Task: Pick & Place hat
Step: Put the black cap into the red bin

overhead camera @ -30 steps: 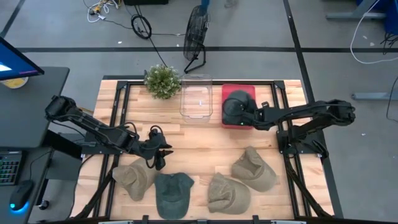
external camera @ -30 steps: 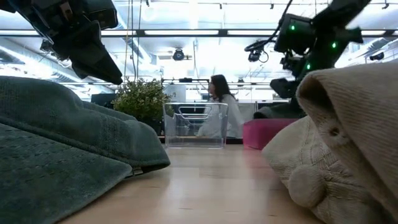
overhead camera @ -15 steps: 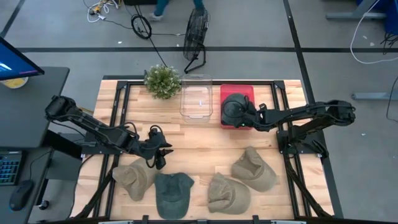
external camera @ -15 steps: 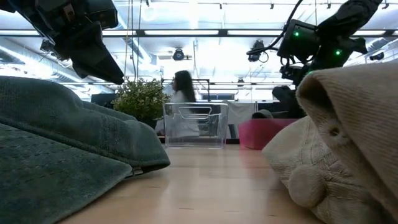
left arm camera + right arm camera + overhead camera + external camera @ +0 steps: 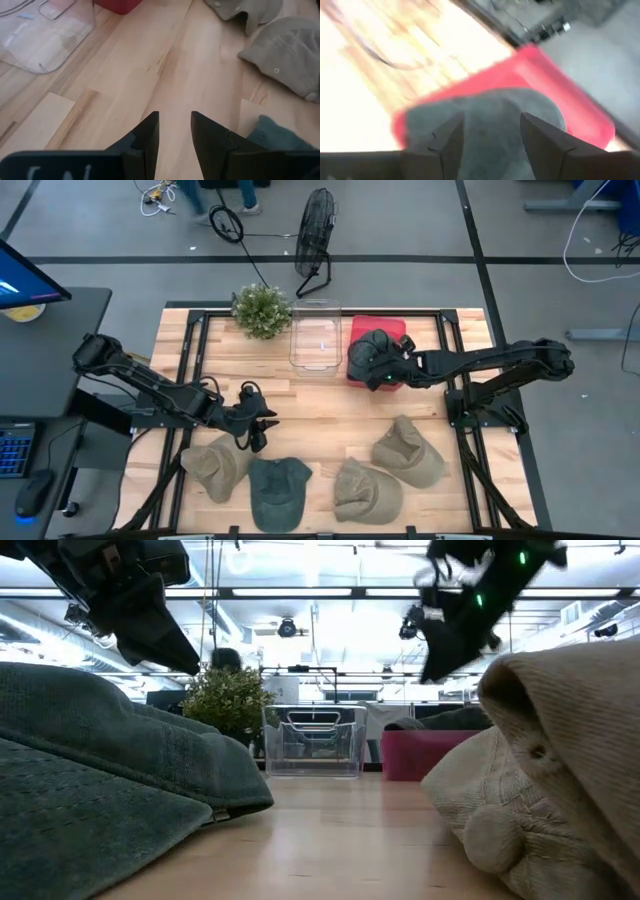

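Note:
A dark grey hat [image 5: 372, 352] lies in the red bin [image 5: 396, 330] at the table's far side; in the low view its crown [image 5: 450, 720] shows above the bin's wall [image 5: 415, 755]. My right gripper [image 5: 388, 370] hangs just above the hat, open, with a finger on either side of the crown [image 5: 490, 115]. My left gripper [image 5: 255, 430] is open over bare wood [image 5: 172, 125], near the left. A dark green hat [image 5: 277, 490] and three tan hats [image 5: 215, 467] [image 5: 365, 490] [image 5: 408, 452] lie along the near edge.
A clear plastic bin [image 5: 315, 335] stands left of the red bin, and a potted plant [image 5: 262, 310] stands left of that. Bare wood lies between the bins and the row of hats. A floor fan [image 5: 315, 225] stands beyond the table.
My right gripper has opened and let go of the dark grey hat, which now lies in the red bin. The gripper has moved a little toward the table's left edge and risen, and the red bin has slid slightly left with it.

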Controlling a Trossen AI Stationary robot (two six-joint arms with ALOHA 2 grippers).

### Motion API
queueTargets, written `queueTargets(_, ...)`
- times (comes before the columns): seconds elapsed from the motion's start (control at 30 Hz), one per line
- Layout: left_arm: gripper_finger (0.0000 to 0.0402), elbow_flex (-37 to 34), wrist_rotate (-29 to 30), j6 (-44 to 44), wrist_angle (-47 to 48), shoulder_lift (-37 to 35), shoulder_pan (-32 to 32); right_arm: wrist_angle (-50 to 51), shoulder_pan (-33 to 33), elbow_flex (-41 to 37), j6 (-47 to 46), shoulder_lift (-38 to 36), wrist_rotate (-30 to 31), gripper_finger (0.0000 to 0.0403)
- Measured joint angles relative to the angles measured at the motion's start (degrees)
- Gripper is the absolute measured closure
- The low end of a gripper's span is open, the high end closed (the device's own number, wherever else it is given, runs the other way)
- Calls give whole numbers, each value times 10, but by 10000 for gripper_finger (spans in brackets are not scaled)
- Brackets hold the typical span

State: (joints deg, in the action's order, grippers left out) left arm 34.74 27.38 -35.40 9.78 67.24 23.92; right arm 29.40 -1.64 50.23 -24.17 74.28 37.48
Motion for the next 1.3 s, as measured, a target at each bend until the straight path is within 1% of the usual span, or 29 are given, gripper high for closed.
queueTargets(0.17, 284, 0, -4, 1, -35, 0, 0, 12, 33, 56, 24, 0, 2, 204)
queueTargets(0.33, 284, 1, -8, 11, -74, 0, 0, -6, 62, 63, 60, 0, -4, 204)
queueTargets(0.43, 284, 1, -38, 20, -81, 0, 0, -8, 76, 63, 59, 4, -36, 204)
queueTargets(0.5, 282, 1, -60, 32, -87, 0, 0, -4, 86, 63, 56, 7, -45, 204)
queueTargets(0.63, 264, 1, -88, 60, -90, 0, 0, -4, 100, 63, 56, 20, -45, 204)
queueTargets(0.77, 237, 1, -140, 60, -90, 5, 9, -13, 104, 63, 55, 33, -45, 204)
queueTargets(0.87, 222, 0, -184, 38, -98, 27, 30, -10, 104, 63, 55, 45, -45, 204)
queueTargets(0.97, 215, 1, -216, 6, -130, 68, 57, -12, 101, 63, 54, 64, -45, 204)
queueTargets(1.1, 214, 1, -261, -17, -224, 132, 94, -17, 100, 63, 60, 86, -45, 204)
queueTargets(1.17, 214, 5, -284, -19, -255, 157, 111, -19, 100, 63, 65, 95, -45, 204)
queueTargets(1.3, 214, 30, -289, -31, -268, 195, 137, -28, 100, 63, 63, 98, -52, 204)
